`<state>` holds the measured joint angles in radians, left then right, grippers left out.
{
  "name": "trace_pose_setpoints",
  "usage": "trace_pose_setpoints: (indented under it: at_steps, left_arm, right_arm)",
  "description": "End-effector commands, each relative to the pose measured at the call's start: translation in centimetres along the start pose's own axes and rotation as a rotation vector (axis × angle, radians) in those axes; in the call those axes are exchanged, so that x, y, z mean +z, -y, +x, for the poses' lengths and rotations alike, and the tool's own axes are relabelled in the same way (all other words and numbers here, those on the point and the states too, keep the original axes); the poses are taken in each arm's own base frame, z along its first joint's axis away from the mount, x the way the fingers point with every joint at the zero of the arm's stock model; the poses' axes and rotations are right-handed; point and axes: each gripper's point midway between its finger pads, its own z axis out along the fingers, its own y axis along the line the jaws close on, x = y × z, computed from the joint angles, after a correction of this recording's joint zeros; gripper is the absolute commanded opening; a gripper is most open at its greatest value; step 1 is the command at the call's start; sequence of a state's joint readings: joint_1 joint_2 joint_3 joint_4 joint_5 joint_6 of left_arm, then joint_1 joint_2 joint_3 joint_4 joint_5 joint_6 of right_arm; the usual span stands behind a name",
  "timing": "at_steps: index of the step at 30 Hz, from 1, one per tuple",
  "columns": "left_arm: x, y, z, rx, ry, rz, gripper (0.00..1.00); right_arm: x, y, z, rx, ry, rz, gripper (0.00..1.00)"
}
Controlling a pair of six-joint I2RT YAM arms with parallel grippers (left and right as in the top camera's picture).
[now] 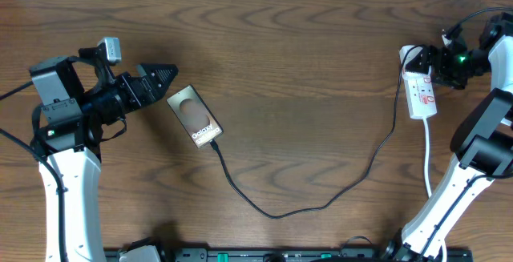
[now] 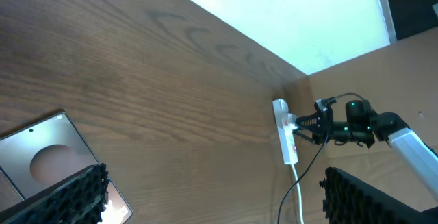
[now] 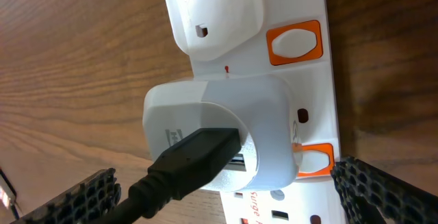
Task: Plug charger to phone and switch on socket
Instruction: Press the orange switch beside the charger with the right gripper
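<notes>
The phone (image 1: 194, 116) lies flat on the table left of centre, also seen in the left wrist view (image 2: 41, 159). The charger cable (image 1: 276, 212) runs from the phone's lower end, where its tip touches the edge, across to the socket (image 1: 422, 86) at the right. The charger's black plug (image 3: 191, 162) sits in a white adapter (image 3: 219, 128) on the socket (image 3: 311, 94), next to an orange switch (image 3: 316, 161). My left gripper (image 1: 164, 82) (image 2: 219, 200) stands open just left of the phone. My right gripper (image 1: 425, 60) (image 3: 233, 196) hangs open over the adapter, holding nothing.
A second white plug (image 3: 215, 15) sits in the socket beside another orange switch (image 3: 294, 44). The socket's white cord (image 1: 427, 154) runs toward the front edge near my right arm's base. The left wrist view shows the socket (image 2: 286, 131) with my right arm (image 2: 356, 125) beside it.
</notes>
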<state>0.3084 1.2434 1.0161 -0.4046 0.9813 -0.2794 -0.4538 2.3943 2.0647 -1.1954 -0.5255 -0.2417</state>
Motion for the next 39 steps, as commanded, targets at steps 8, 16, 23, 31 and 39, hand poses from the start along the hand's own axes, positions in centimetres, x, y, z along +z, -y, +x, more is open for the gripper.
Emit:
trace_pose_setpoints:
  at_steps: [8, 16, 23, 31, 39]
  left_arm:
    - [-0.1, -0.1, -0.1, 0.024, 0.003, -0.007, 0.98]
    - [-0.1, -0.1, -0.1, 0.024, 0.003, -0.007, 0.98]
    - [-0.1, -0.1, -0.1, 0.024, 0.003, -0.007, 0.98]
    - [-0.1, -0.1, -0.1, 0.024, 0.003, -0.007, 0.98]
    - [-0.1, -0.1, -0.1, 0.024, 0.003, -0.007, 0.98]
  right_arm:
    - [0.1, -2.1, -0.3, -0.002, 0.011, -0.082, 0.99]
    - [0.1, -2.3, 0.1, 0.009, -0.005, -0.092, 0.99]
    - [0.3, -2.8, 0.3, 0.01, -0.017, -0.095, 0.99]
    - [0.6, -4.1, 0.0, -0.003, -0.013, -0.13, 0.99]
    - [0.7, -4.4, -0.1, -0.006, -0.009, -0.14, 0.99]
